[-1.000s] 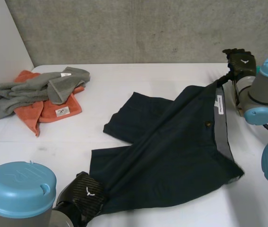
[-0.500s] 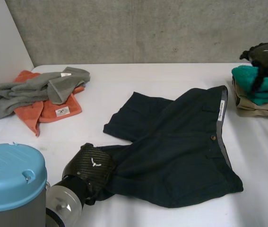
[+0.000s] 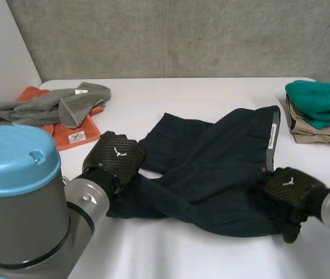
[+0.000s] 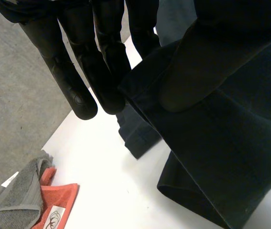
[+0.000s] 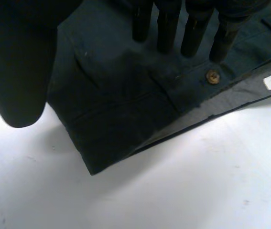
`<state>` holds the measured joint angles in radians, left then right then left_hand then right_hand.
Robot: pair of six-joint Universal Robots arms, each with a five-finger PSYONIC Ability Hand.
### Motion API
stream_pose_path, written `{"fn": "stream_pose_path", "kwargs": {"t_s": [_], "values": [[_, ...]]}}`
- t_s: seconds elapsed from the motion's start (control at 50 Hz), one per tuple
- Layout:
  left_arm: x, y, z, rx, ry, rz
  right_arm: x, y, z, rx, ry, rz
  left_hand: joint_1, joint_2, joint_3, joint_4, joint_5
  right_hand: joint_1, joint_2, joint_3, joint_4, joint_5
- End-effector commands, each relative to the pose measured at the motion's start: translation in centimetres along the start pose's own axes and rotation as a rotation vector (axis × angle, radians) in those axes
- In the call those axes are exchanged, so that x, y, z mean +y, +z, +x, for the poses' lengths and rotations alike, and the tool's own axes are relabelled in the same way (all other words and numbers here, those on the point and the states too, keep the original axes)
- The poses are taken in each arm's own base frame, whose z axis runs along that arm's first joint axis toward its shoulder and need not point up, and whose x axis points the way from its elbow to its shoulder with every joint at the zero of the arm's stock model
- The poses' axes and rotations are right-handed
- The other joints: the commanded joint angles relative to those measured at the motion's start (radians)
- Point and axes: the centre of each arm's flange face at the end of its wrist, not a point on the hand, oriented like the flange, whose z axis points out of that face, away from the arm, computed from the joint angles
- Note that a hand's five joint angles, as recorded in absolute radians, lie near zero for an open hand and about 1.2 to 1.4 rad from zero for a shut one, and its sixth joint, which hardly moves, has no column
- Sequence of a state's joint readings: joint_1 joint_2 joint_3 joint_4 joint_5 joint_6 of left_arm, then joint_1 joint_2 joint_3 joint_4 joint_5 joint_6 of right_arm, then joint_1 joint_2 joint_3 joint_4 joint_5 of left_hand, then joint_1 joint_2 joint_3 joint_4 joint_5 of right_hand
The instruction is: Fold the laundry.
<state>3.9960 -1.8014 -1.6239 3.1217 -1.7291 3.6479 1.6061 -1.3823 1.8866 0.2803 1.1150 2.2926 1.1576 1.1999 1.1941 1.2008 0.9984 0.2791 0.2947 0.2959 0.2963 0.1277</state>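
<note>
The table [image 3: 211, 99] carries one pair of dark shorts [image 3: 211, 168], spread open and creased between the two hands, with no finished fold in it yet. A stack [image 3: 319, 110] of folded pieces, teal on top, sits well beyond the right hand [image 3: 287, 187]; judged done. A loose heap of grey towel [image 3: 42, 107] over orange cloth [image 3: 74, 135] lies well beyond the left hand [image 3: 115, 158]; judged not started. The left hand is at a leg hem of the shorts: in the left wrist view its fingers [image 4: 104, 71] and thumb [image 4: 192, 67] pinch the hem edge between them, the rest of that leg hanging from them to the table. The right hand is still moving in over the waistband corner: its fingers [image 5: 192, 33] are straight, tips over the cloth just beside the button [image 5: 213, 76], thumb held apart over the corner, nothing clamped. Assessment: the shorts fold is barely begun, and the heap is left to do.
</note>
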Motion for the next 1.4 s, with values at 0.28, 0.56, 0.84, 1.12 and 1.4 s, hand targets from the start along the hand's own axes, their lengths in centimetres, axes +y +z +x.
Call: {"fn": "stream_pose_path", "kwargs": {"t_s": [0.28,0.56,0.84,1.12,1.4], "values": [[1.6,-5.9,1.8,0.142,0.037,-0.152,-1.9,-4.4,3.2,0.348,-0.066,0.115,0.239,0.196,0.202,0.195,0.223,1.117,1.102,1.1,1.1,1.094],[2.1,-7.0,5.3,0.329,0.125,-0.238,0.4,-6.1,1.8,0.097,-0.22,-0.179,0.239,0.196,0.202,0.195,0.223,1.117,1.102,1.1,1.1,1.094],[-3.7,9.3,1.1,-0.038,0.083,0.104,-3.5,2.3,7.7,0.332,-0.076,0.106,0.239,0.196,0.202,0.195,0.223,1.117,1.102,1.1,1.1,1.094],[-4.3,20.7,-0.1,-0.333,0.204,0.414,-5.1,11.6,12.6,0.659,-0.122,0.199,-0.452,-0.495,-0.489,-0.495,-0.468,-0.105,-0.12,-0.121,-0.122,-0.128],[-7.6,15.0,1.9,-0.278,0.142,0.503,-7.3,5.2,10.6,0.664,-0.013,0.257,-0.983,-1.025,-1.02,-1.026,-0.998,-0.105,-0.12,-0.121,-0.122,-0.128]]}}
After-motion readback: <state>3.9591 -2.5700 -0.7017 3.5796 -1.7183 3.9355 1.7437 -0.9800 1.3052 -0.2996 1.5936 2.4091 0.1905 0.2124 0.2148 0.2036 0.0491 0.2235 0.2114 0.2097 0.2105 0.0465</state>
